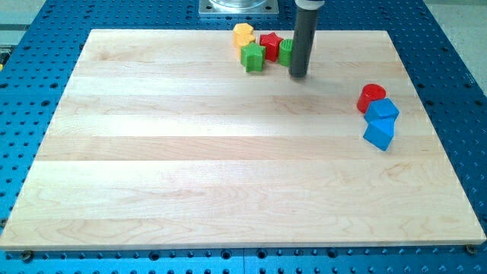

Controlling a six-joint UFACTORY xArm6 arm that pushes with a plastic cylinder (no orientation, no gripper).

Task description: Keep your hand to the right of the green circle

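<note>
The green circle [285, 52] lies near the view's top centre, partly hidden behind my rod. My tip [298, 75] touches the board just to the right of it and slightly below. Left of the circle sit a red star [270, 45], a green block [253, 57] and a yellow block [243, 34], all close together.
At the view's right a red cylinder [370, 97] sits above two blue blocks [382, 110] [379, 134]. The wooden board [228, 167] lies on a blue perforated table. A metal arm base [236, 6] stands at the view's top.
</note>
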